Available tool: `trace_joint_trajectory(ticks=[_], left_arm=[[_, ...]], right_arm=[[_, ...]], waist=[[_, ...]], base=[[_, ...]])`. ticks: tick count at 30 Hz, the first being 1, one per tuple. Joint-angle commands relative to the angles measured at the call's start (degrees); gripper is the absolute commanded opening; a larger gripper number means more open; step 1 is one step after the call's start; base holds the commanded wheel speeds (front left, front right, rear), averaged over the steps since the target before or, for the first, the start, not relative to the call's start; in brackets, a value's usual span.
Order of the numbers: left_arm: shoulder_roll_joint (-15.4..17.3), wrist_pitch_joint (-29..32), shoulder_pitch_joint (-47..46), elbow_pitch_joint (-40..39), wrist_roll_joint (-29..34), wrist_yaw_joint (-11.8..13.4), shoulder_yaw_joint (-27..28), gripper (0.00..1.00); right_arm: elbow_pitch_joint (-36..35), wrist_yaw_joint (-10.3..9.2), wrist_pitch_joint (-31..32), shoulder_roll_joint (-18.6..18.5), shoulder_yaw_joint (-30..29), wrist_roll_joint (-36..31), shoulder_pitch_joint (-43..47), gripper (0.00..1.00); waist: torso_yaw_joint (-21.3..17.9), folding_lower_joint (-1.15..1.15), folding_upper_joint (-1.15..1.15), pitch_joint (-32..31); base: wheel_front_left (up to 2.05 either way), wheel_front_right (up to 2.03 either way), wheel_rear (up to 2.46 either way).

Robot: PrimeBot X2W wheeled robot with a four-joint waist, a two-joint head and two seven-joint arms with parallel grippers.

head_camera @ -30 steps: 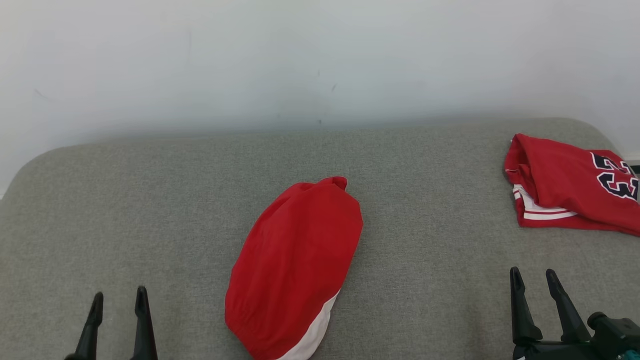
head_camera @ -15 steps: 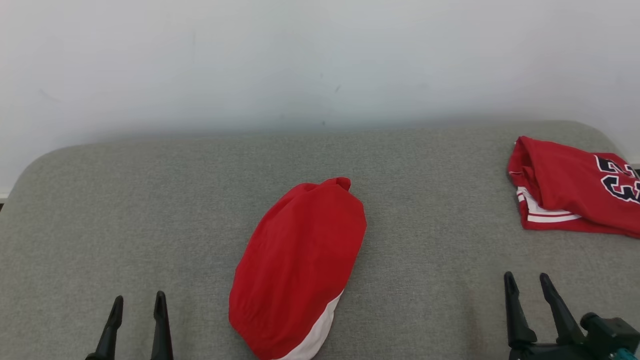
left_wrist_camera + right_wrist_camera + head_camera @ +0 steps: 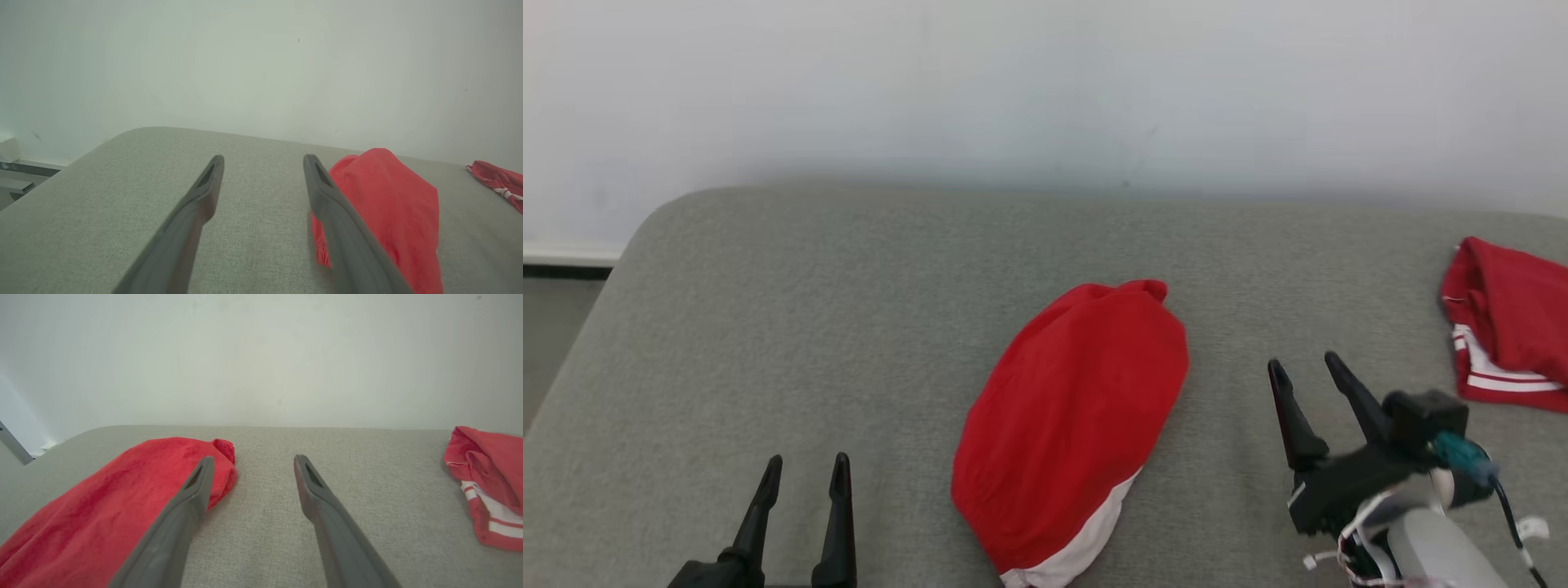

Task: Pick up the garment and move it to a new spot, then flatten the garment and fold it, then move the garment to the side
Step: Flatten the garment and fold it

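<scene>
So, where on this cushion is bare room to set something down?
The widest bare patch lies left of the red garment, between it and the cushion edge. Another strip runs behind it, along the wall. The right is crowded: right gripper, then the striped garment.

Down my left pincer (image 3: pixel 264 159) I see its two dark fingers spread wide, with the grey cushion (image 3: pixel 122 196) showing in the gap between them. Just off the right finger lies the red garment (image 3: pixel 388 204), a rumpled mound with a gathered edge nearest that finger; the finger overlaps that edge and I cannot tell whether they touch. Well beyond it, farther right, lies another red piece with white stripes (image 3: pixel 496 179). A pale wall (image 3: pixel 245 61) rises ahead.
</scene>
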Motion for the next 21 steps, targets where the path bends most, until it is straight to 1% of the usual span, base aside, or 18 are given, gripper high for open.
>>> trace_joint_trajectory(ticks=[1,3,4,5,6,13,21], left_arm=[[-0.12,-0.15,-0.89,0.34,0.23,-0.09,0.04,1.0],[-0.22,-0.15,-1.82,0.72,0.21,-0.22,-0.36,1.0],[-0.41,-0.15,-2.55,1.11,0.16,-0.39,-1.15,1.0],[-0.47,-0.15,-3.06,1.39,0.15,-0.44,-1.64,1.0],[-0.47,-0.15,-3.06,1.39,0.15,-0.44,-1.64,1.0],[-1.1,-0.15,-5.88,2.79,-0.65,-0.55,-4.8,1.0],[-1.41,-0.15,-8.15,3.84,-1.89,-0.6,-7.59,1.0]], right_arm=[[1.03,-0.16,-0.14,-0.3,0.33,-0.16,-1.49,1.0],[4.79,-0.16,-0.28,-0.59,1.08,-0.16,-4.73,1.0],[8.87,-0.16,-0.45,-0.84,1.73,0.1,-7.86,1.0],[10.79,-0.17,-0.68,-0.94,2.09,0.23,-9.47,1.0],[10.79,-0.17,-0.68,-0.94,2.09,0.23,-9.47,1.0],[23.61,-0.17,-1.06,-1.25,5.2,0.73,-18.37,1.0],[35.91,-0.17,-1.56,-0.82,6.09,2.77,-24.06,1.0]], waist=[[2.85,0.0,0.0,1.96],[4.47,0.0,0.0,2.85],[6.12,0.0,0.0,3.78],[7.01,0.0,0.0,4.27],[7.01,0.0,0.0,4.27],[11.58,0.0,0.0,6.8],[14.71,0.0,0.0,8.73]], base=[[0.0,0.0,0.0],[0.0,0.0,0.0],[0.0,0.0,0.0],[0.0,0.0,0.0],[0.0,0.0,0.0],[0.0,0.0,0.0],[0.0,0.0,0.0]])
